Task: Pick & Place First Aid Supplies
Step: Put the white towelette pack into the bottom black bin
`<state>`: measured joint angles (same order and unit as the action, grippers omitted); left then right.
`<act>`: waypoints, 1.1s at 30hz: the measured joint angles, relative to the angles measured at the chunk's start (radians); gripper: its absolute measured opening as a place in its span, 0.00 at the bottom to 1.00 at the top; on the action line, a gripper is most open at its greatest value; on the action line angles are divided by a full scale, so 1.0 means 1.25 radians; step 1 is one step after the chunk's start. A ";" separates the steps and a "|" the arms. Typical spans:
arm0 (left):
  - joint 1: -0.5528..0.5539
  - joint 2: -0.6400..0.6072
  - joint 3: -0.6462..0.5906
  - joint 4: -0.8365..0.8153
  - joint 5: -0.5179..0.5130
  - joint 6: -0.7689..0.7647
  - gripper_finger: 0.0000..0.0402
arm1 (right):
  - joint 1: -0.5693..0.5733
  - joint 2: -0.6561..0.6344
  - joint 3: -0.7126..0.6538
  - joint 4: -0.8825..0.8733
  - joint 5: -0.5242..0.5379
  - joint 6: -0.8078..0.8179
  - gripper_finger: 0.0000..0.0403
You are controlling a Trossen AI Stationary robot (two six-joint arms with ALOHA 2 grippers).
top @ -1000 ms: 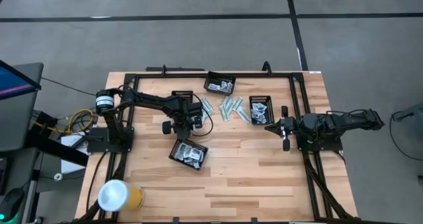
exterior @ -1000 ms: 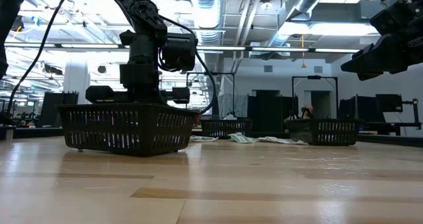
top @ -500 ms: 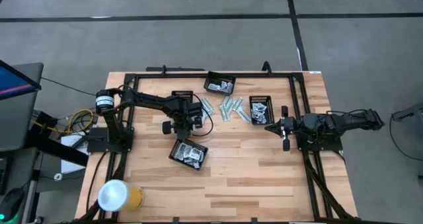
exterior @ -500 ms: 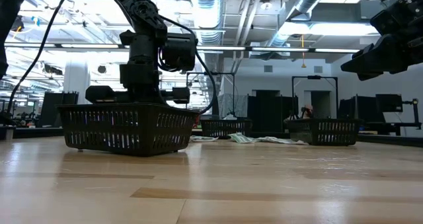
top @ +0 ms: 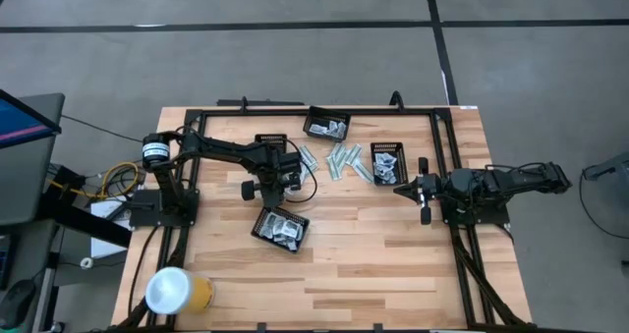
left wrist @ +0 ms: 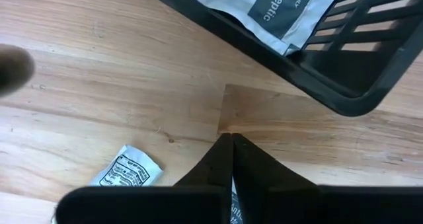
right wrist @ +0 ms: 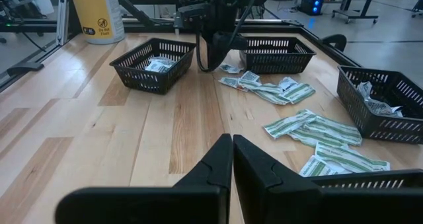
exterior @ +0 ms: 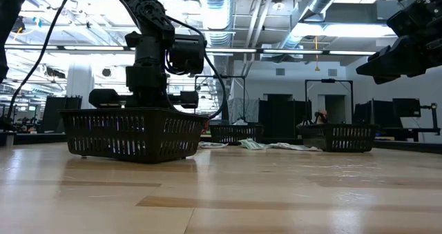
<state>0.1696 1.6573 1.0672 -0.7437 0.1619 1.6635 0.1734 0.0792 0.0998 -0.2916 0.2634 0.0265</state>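
Observation:
Pale green-white strips [top: 344, 161] [right wrist: 317, 128] lie loose on the wood between several black mesh trays. My left gripper [top: 284, 182] [left wrist: 231, 139] points down at bare wood, shut, next to a tray corner [left wrist: 330, 85] that holds white sachets [left wrist: 277, 9]. One white sachet [left wrist: 125, 170] lies flat on the table beside the fingers. A sliver of white packet [left wrist: 234, 207] shows far back between them. My right gripper [top: 403, 189] [right wrist: 232, 141] waits shut above the table's right side. My left gripper comes from above, pointing steeply down, its fingertips [left wrist: 223, 145] together over bare wood. A white sliver [left wrist: 234, 207] shows in the narrow slit farther back between the fingers. I cannot tell whether the fingers touch it or it lies beneath them.
Trays stand at the near middle [top: 281, 227], far middle [top: 327, 126], right [top: 388, 163] and under the left arm [top: 272, 141]. A black frame [top: 437, 137] rims the work area. A yellow tub [top: 177, 291] stands at the near left.

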 joint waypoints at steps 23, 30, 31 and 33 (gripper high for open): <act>-0.020 -0.025 0.001 -0.007 -0.039 -0.023 0.01 | 0.000 0.000 0.000 0.000 0.000 0.000 0.02; -0.020 -0.025 0.001 -0.010 -0.070 -0.023 0.11 | 0.000 0.000 0.000 0.000 0.000 0.000 0.02; -0.020 -0.026 0.001 -0.010 -0.071 -0.023 0.14 | 0.000 0.000 0.000 0.000 0.000 0.000 0.02; -0.020 -0.026 0.001 -0.012 -0.073 -0.020 0.21 | 0.000 0.000 0.000 0.000 0.000 0.000 0.02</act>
<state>0.1452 1.6253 1.0683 -0.7582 0.0711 1.6384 0.1737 0.0788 0.0999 -0.2916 0.2631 0.0267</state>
